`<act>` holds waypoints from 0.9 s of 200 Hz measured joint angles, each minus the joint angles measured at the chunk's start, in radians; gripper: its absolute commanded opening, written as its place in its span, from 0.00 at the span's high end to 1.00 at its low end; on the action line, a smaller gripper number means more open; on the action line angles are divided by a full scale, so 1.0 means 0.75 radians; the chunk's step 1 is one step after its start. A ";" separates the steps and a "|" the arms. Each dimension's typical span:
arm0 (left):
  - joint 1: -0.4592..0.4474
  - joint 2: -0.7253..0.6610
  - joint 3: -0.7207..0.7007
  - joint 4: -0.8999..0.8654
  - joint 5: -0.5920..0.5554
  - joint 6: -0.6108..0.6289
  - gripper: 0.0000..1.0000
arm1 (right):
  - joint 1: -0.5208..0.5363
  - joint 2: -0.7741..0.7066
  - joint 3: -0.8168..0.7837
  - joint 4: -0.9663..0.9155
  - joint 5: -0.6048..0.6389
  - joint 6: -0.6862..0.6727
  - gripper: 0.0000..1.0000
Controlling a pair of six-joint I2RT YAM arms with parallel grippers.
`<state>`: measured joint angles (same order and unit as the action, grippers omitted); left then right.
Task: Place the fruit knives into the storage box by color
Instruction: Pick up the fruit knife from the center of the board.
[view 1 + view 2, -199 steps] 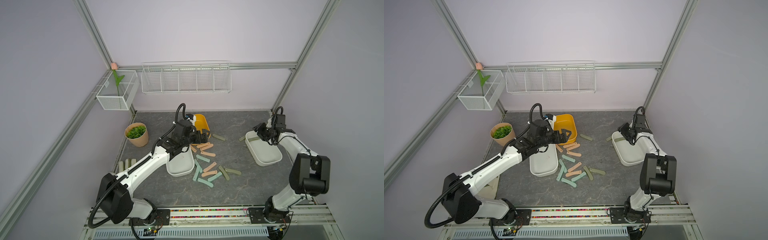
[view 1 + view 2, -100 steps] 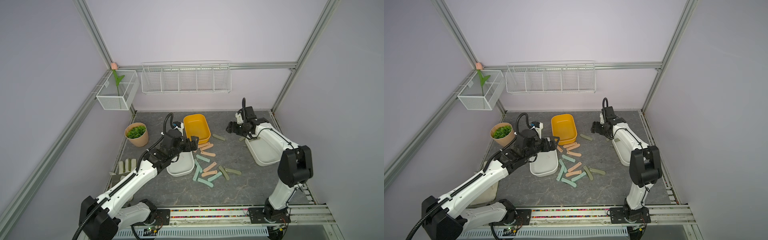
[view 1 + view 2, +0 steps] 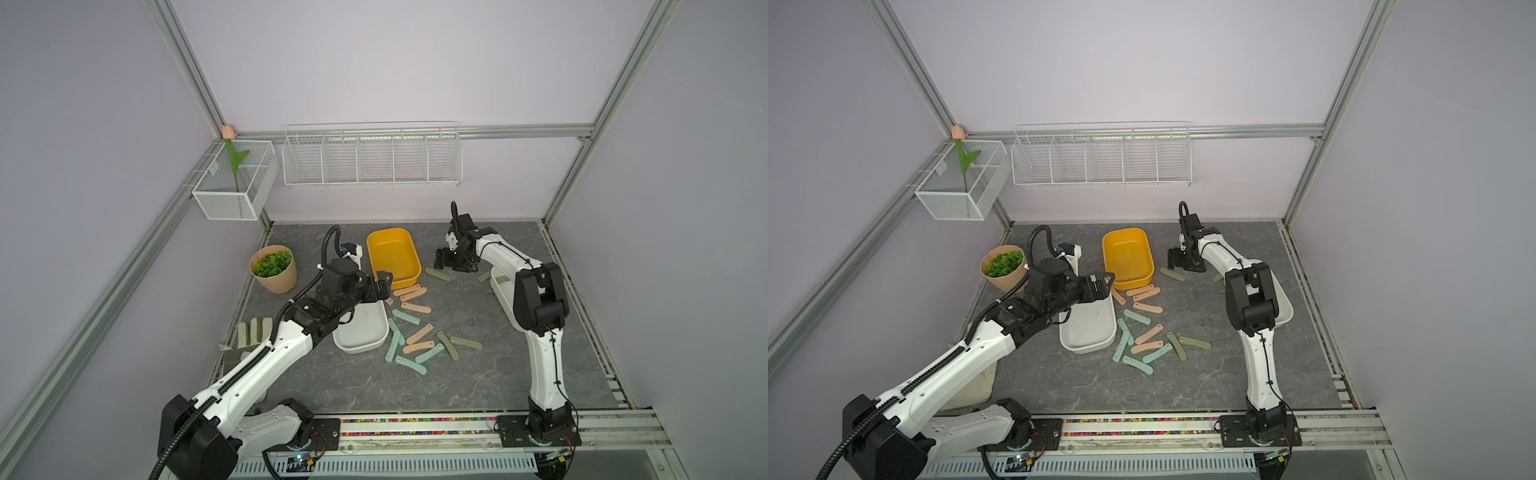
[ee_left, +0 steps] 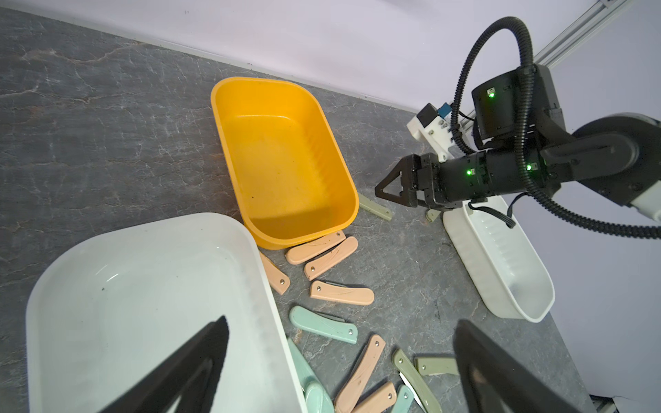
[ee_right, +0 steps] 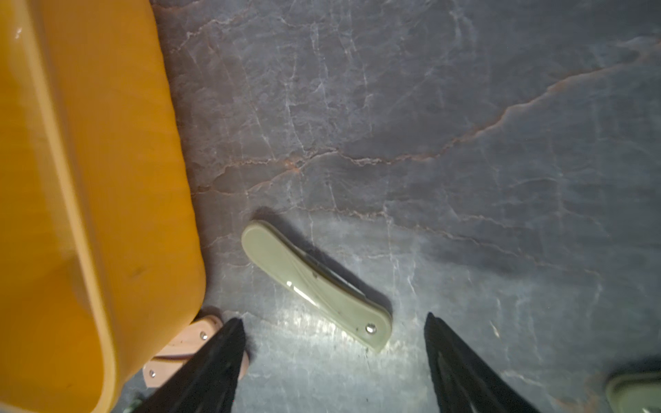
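Several fruit knives [image 3: 415, 328] in peach, teal and olive lie scattered on the grey mat between the left white box [image 3: 345, 345] and the right white box [image 3: 1285, 307]. A lone olive knife [image 3: 437, 274] lies just right of the empty yellow box [image 3: 392, 253]. My right gripper [image 3: 446, 266] hangs open over the mat beside it; in the right wrist view this olive knife [image 5: 314, 282] lies just ahead of the right gripper [image 5: 332, 317], untouched. My left gripper [image 3: 382, 282] is open and empty above the far end of the left white box [image 4: 143, 229].
A potted plant [image 3: 273, 270] stands at the mat's left edge and a striped glove [image 3: 253, 332] lies nearer. Another olive knife [image 3: 484, 276] lies against the right box. A wire rack [image 3: 372, 158] and a mesh basket [image 3: 235, 183] hang on the walls.
My right arm swung left from the right white box to the lone olive knife and its jaws opened. My left gripper drew back from the yellow box toward the left white box.
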<state>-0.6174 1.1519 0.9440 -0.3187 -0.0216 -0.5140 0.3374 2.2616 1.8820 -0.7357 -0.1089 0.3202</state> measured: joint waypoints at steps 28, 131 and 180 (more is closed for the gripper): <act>0.001 0.011 0.000 0.001 0.006 -0.001 0.01 | 0.009 0.061 0.052 -0.017 -0.017 -0.002 0.19; 0.001 0.009 0.000 0.019 0.026 -0.004 0.01 | 0.072 0.029 -0.061 0.016 -0.026 -0.031 0.30; 0.001 0.009 0.000 0.021 0.030 -0.007 0.01 | 0.102 0.010 -0.092 0.022 0.056 -0.041 0.36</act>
<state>-0.6170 1.1587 0.9440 -0.3027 0.0006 -0.5190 0.4141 2.2688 1.8130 -0.7189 -0.0666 0.2897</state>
